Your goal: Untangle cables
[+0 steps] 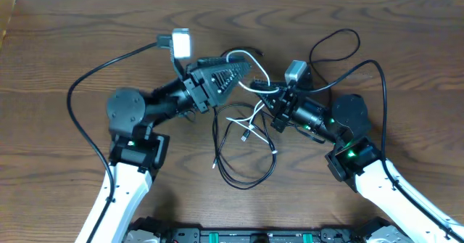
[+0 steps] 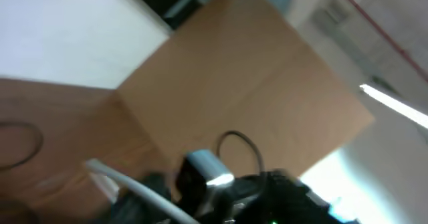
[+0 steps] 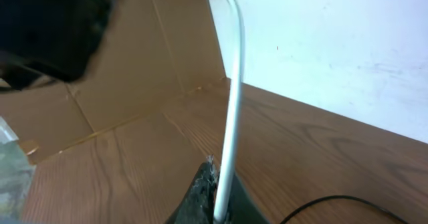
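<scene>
Centrally, the black cables [image 1: 245, 176] lie looped on the counter [image 1: 58, 40], lower middle of the frame. Just above them, the right fingers [image 3: 199, 198] are closed on the white cable [image 3: 233, 103]. Farther up, the left fingers [image 1: 228, 75] reach that cable; their opening cannot be determined.

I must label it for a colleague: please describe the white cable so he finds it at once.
At the table's middle, between the left pincer and the right pincer, lies a tangle of thin cords. The white cable is the only pale one; the rest are black.
</scene>
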`<action>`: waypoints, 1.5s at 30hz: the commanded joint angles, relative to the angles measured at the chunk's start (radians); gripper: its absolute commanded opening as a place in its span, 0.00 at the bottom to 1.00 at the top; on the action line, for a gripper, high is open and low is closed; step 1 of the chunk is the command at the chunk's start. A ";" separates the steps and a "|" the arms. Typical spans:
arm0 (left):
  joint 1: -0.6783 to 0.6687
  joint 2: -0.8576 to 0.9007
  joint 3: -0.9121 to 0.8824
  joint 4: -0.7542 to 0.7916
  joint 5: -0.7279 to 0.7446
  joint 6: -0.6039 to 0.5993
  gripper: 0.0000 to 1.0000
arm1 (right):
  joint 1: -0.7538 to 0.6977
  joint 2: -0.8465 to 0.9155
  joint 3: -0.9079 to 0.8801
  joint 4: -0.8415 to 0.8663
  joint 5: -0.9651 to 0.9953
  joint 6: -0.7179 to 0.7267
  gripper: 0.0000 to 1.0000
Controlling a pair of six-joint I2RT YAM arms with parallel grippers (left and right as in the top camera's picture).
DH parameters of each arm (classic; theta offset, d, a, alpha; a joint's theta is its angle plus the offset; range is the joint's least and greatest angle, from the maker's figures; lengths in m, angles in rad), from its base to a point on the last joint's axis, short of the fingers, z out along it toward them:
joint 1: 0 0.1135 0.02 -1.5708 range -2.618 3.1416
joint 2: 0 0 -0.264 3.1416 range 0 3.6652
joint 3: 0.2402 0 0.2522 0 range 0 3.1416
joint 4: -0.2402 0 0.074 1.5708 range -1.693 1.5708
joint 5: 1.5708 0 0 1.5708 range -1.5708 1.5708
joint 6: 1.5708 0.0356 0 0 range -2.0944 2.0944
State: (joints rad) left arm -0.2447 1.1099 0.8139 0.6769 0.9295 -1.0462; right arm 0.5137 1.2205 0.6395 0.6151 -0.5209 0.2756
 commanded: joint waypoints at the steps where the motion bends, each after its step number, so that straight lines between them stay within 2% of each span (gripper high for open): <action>1: 0.039 -0.004 0.009 -0.104 -0.002 0.107 0.66 | 0.002 -0.037 0.006 0.016 0.014 0.045 0.01; 4: 0.057 0.005 0.009 -0.268 -0.003 0.197 0.71 | 0.002 -0.058 0.006 0.046 0.017 0.046 0.01; 9: 0.058 0.027 0.009 -0.486 -0.003 0.310 0.72 | -0.021 -0.080 0.007 0.161 0.024 0.055 0.01; 14: 0.058 0.066 0.009 -0.632 -0.003 0.399 0.74 | -0.056 -0.085 0.007 0.236 0.068 0.116 0.01; 23: 0.055 0.178 0.009 -0.715 -0.003 0.433 0.75 | -0.096 -0.085 0.007 0.381 0.074 0.207 0.01; 29: 0.031 0.231 0.009 -0.734 -0.002 0.433 0.75 | -0.103 -0.085 0.007 0.511 0.179 0.210 0.01; 32: 0.006 0.239 0.009 -0.749 -0.002 0.433 0.75 | -0.105 -0.085 0.008 0.547 0.251 0.167 0.01; 36: -0.019 0.239 0.009 -0.751 -0.002 0.433 0.75 | -0.105 -0.081 0.008 0.438 0.283 0.025 0.01; 39: -0.034 0.239 0.009 -0.751 -0.003 0.433 0.75 | -0.105 -0.055 0.008 0.211 0.345 -0.105 0.01; 42: -0.036 0.239 0.009 -0.751 -0.003 0.433 0.75 | -0.105 -0.006 0.008 0.088 0.489 -0.158 0.01; 45: -0.036 0.239 0.009 -0.750 -0.003 0.431 0.75 | -0.105 0.040 0.008 0.078 0.584 -0.158 0.01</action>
State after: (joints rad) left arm -0.2779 1.3464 0.8268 -0.0734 0.9382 -0.6281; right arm 0.4152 1.2240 0.6312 0.6941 -0.1101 0.1890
